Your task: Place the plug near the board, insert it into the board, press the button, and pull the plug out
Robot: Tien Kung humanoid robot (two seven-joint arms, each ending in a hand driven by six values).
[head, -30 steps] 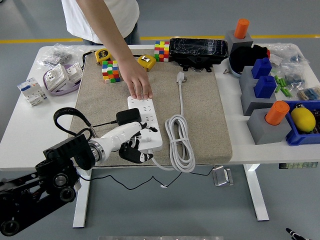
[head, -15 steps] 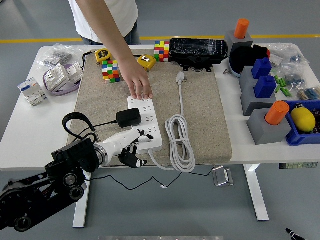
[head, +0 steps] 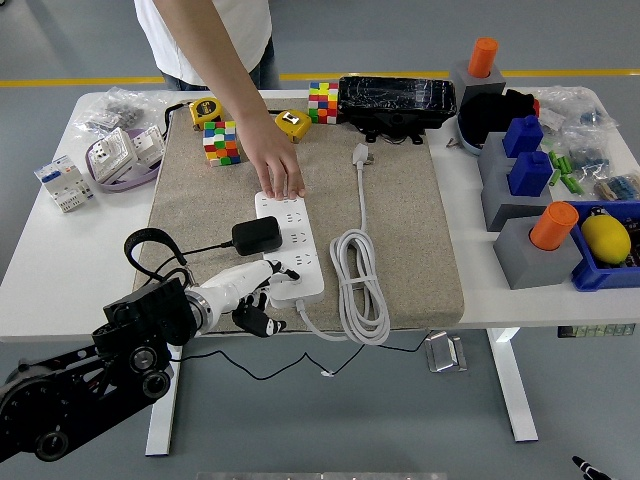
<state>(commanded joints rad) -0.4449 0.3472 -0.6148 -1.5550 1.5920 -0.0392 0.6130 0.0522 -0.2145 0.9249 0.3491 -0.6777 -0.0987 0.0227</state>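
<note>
The black plug [head: 256,236] sits on top of the white board [head: 291,247], about in its middle, at the left side. It looks pushed in, so I think the putting-near step and the pushing-in step are done. Its thin black wire runs off to nine o'clock over the brown mat.

What I think is left: press the button, then pull the plug out. I cannot see the button clearly from here. It may be at the near end of the board, close to my fingers, but that is a guess.

My left hand [head: 252,296] is at the near left corner of the board, at the edge of the brown mat [head: 400,230]. My fingers [head: 268,272] are loosely bent and hold nothing. A couple of black fingertips reach onto the near end of the board. I cannot tell if they really press on it.

From my hand, the plug is at twelve o'clock, near but not touching me.

A person stands at the far side. The person's hand [head: 280,172] lies flat on the far end of the board, at twelve o'clock from the plug, as if to hold the board down.

My right hand is only just in the picture, at the bottom right corner.
</note>
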